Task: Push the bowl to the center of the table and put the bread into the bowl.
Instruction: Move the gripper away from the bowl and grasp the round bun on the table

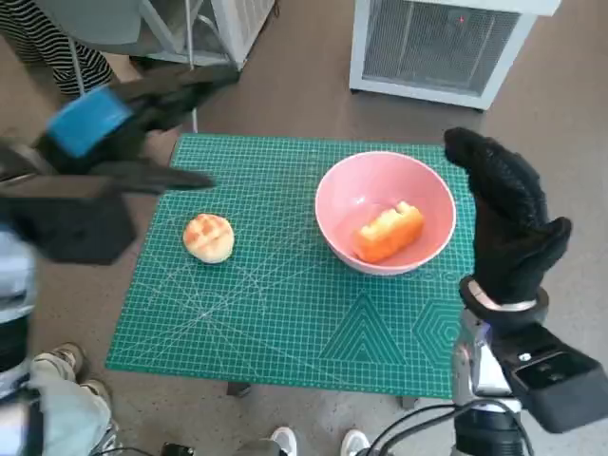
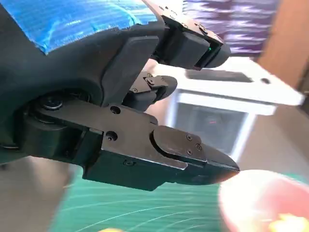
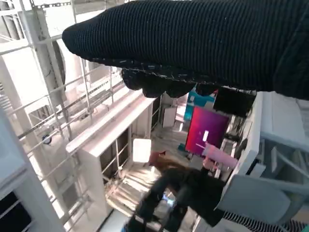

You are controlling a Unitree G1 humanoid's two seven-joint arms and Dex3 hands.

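- Nearest to me, at the table's right front edge, my right hand in its black knitted glove stands upright with its fingers up. It holds nothing and is raised well above the bowl's rim; glove and rim do not touch.
- A person's shoes rest on the floor by the left front corner, and more shoe tips show under the front edge.
- The green cutting mat covers the tabletop.
- The pink bowl sits on the mat's right half, right of center. An orange-yellow bread piece already lies inside it.
- A round golden bun lies on the mat's left half, well apart from the bowl.
- My left hand, black with blue tape, hovers blurred over the mat's far left corner, fingers apart and gripping nothing.
- Beyond the table stand a white appliance with a grille and a person's striped leg.
- Risks, as I judge them: pushing the bowl leftward high on its rim could tip it and spill the bread piece. Pushing too far could knock the bun off the mat. My fast-moving left hand could also brush the bun toward the left edge before grasping it.
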